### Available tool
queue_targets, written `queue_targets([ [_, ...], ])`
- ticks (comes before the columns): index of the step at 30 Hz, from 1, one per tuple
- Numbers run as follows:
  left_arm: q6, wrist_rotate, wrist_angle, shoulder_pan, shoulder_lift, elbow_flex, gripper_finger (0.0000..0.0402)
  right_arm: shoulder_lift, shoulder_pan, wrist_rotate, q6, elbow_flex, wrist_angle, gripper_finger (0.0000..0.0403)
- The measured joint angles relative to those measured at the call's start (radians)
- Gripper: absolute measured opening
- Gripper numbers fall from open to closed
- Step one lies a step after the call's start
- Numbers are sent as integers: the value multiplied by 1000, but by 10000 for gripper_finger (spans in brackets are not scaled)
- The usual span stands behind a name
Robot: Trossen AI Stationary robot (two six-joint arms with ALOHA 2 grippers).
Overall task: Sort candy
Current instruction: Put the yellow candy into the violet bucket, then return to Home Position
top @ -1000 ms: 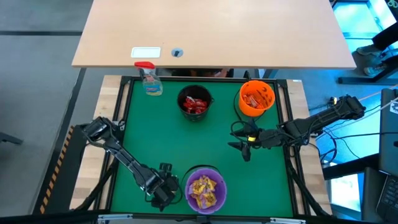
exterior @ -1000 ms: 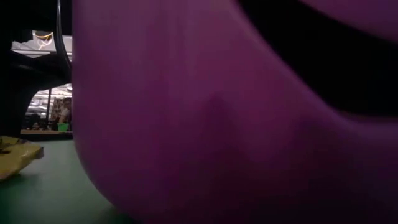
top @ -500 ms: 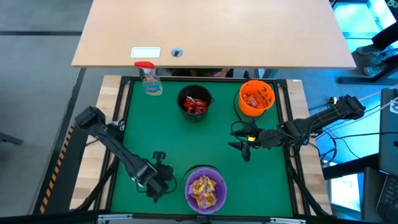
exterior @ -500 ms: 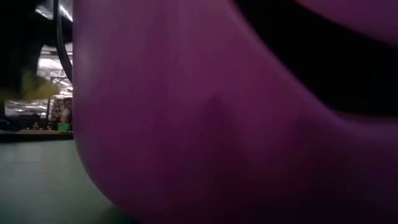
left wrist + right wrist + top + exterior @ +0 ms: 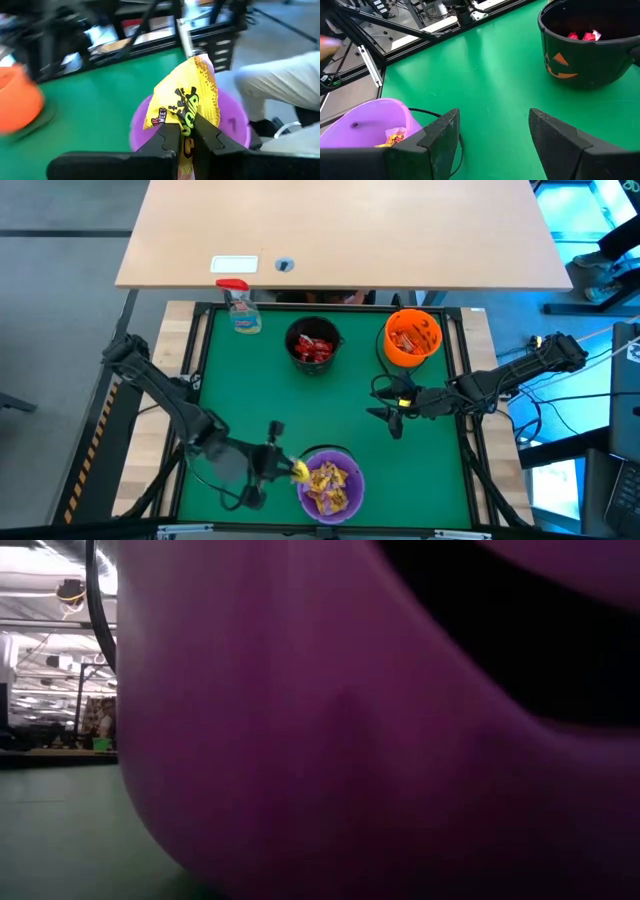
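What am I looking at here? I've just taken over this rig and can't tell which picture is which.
Two robot arms work over a green table, seen from above. The low camera is blocked by the purple bowl. Each wrist camera looks past that arm's own fingers. The left gripper is shut on a yellow candy packet beside the purple bowl, which holds more yellow packets. The right gripper waits open, mid-table. Behind stand a black bowl with red candy, an orange bowl and a spray bottle.

Left pincer (image 5: 289, 469) holds candy (image 5: 299, 471) beside bowl (image 5: 345, 457)
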Motion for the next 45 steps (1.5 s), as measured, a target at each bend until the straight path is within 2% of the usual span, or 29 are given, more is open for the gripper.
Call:
queue_targets([
  [2,52,61,49,23,37,0,9,0,0,0,3,0,0,237],
  [9,57,187,140,102,174,0,23,0,0,0,4,0,0,237],
  [14,60,318,195,137,219,0,80,0,0,0,4,0,0,237],
  [19,61,324,195,147,221,0,151,0,0,-1,4,0,-1,237],
  [23,62,321,167,148,216,25,192,0,0,-2,4,0,-1,237],
  [28,87,291,-18,140,214,142,213,0,0,-2,4,0,0,237],
  [32,86,157,-229,123,192,269,208,0,0,-1,-16,0,0,237],
  [36,123,77,-291,112,116,308,195,-1,1,38,-96,0,21,237],
  [40,124,25,-288,108,-28,226,183,-2,1,50,-212,0,115,237],
  [45,41,-51,-191,110,-255,-34,170,-34,1,43,-291,-14,134,237],
])
